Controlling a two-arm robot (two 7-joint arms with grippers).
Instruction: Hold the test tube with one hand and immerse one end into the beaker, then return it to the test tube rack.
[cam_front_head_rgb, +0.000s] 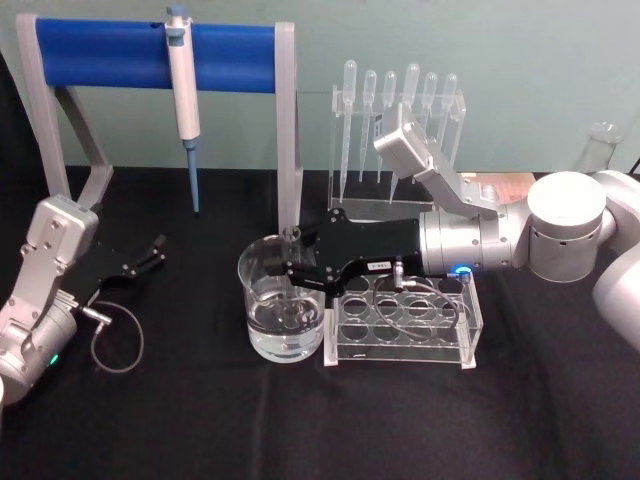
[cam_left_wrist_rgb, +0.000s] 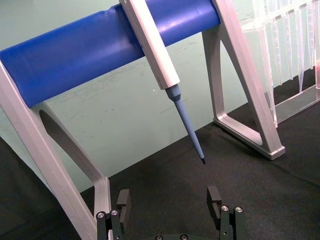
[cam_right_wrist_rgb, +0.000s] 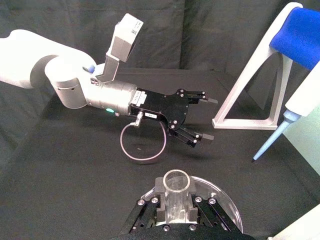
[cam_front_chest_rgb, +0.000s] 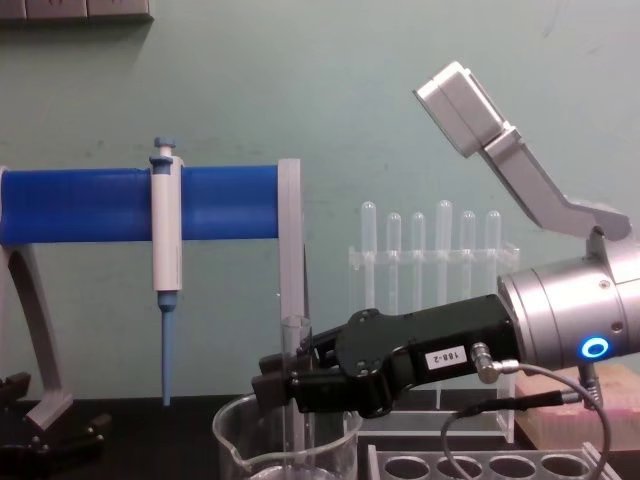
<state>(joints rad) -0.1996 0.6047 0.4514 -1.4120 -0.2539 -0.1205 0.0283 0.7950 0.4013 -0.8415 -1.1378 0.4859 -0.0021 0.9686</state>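
The clear glass test tube (cam_front_chest_rgb: 292, 345) stands upright, with my right gripper (cam_front_chest_rgb: 285, 388) shut on its middle. Its lower end reaches down inside the wide glass beaker (cam_front_chest_rgb: 235, 445). In the head view the right gripper (cam_front_head_rgb: 292, 272) hovers over the beaker (cam_front_head_rgb: 283, 325), which holds some clear liquid. The right wrist view looks down the tube's open rim (cam_right_wrist_rgb: 176, 181), clamped between the fingers, with the beaker (cam_right_wrist_rgb: 225, 200) beneath. My left gripper (cam_front_head_rgb: 150, 255) rests open at the left of the table, empty; its fingers (cam_left_wrist_rgb: 123, 202) stand wide apart.
A clear tube rack (cam_front_head_rgb: 405, 320) stands right of the beaker, under my right arm. Behind it is a stand of plastic pipettes (cam_front_head_rgb: 400, 120). A white-and-blue pipettor (cam_front_head_rgb: 183, 90) hangs from a blue-barred frame (cam_front_head_rgb: 100, 45) at the back left.
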